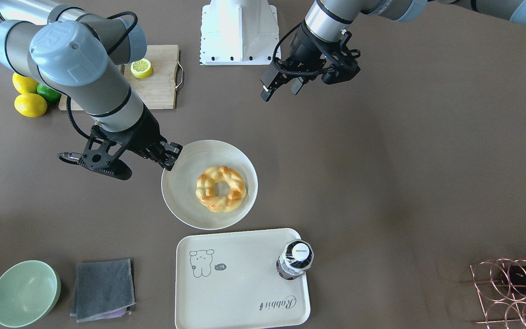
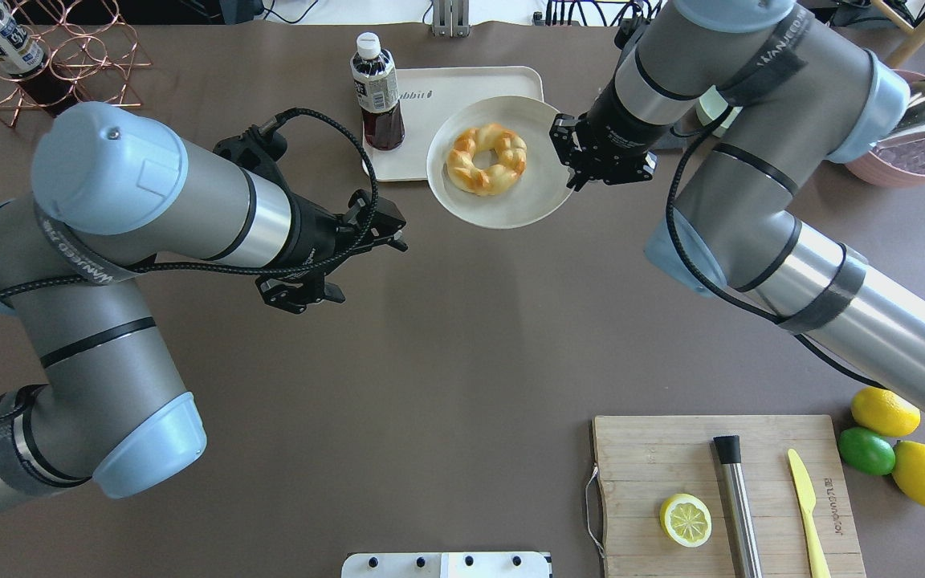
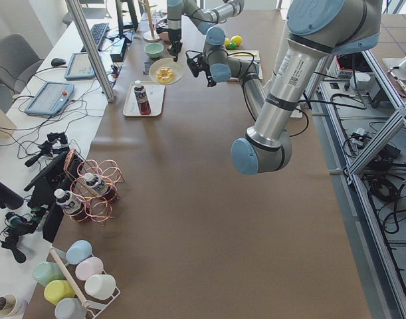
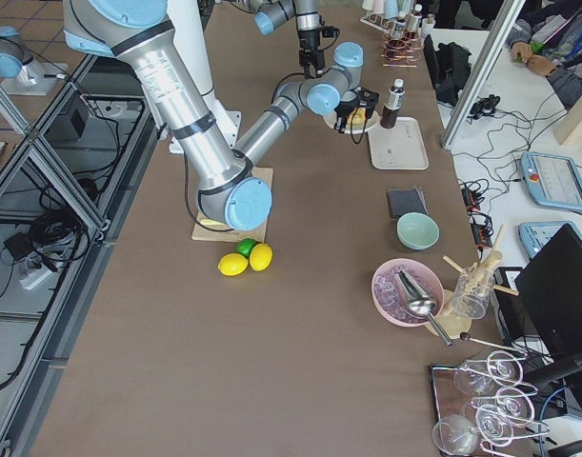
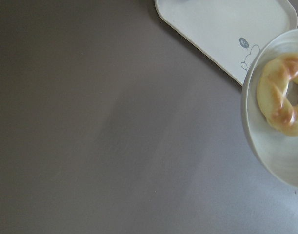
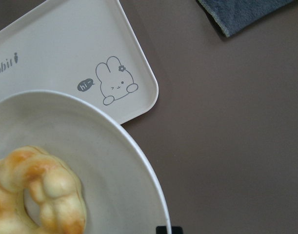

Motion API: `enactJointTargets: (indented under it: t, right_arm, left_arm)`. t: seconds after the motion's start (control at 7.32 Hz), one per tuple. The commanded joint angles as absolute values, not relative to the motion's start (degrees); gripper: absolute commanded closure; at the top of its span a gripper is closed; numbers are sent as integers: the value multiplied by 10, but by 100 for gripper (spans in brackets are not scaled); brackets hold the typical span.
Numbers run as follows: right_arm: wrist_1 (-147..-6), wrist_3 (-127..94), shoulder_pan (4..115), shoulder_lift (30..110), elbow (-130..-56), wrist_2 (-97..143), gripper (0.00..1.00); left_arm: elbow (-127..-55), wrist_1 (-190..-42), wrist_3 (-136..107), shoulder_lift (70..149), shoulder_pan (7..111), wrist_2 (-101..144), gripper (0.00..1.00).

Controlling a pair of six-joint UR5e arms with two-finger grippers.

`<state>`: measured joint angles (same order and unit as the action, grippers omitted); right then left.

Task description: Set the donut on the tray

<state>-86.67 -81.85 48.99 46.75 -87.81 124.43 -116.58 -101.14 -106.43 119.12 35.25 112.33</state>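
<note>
Donut (image 1: 221, 188), one, sits on one plate (image 1: 180, 194) near one tray (image 1: 244, 292).

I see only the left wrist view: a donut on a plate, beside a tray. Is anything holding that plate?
Observer: Yes. The right gripper is shut on the rim of the plate, and the donut lies on it.
Operator: Is the tray free for the donut?
Observer: Not fully. A bottle stands upright near one corner of the tray.
</note>
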Motion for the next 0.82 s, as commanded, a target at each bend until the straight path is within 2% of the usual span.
enactJointTargets:
  t: [0.0,0.27,0.55,0.68]
  right_arm:
    - [-729,-899,508,411,-692,1245,100]
    - [-631,-981,509,406,-623,1235,100]
    - [-616,-1025,484,353,-542,1162,100]
    - [-603,-1032,483,350,-525,1163,100]
  left_arm:
    - [-1185,-998,-1064,1177,357,1124,3]
    - [-1186,-986,-1063,1176,364,1124,3]
    - [-1187,-985,-1063,1176,369,1126,3]
    - [-1187,-984,-1063,1177,370,1126,3]
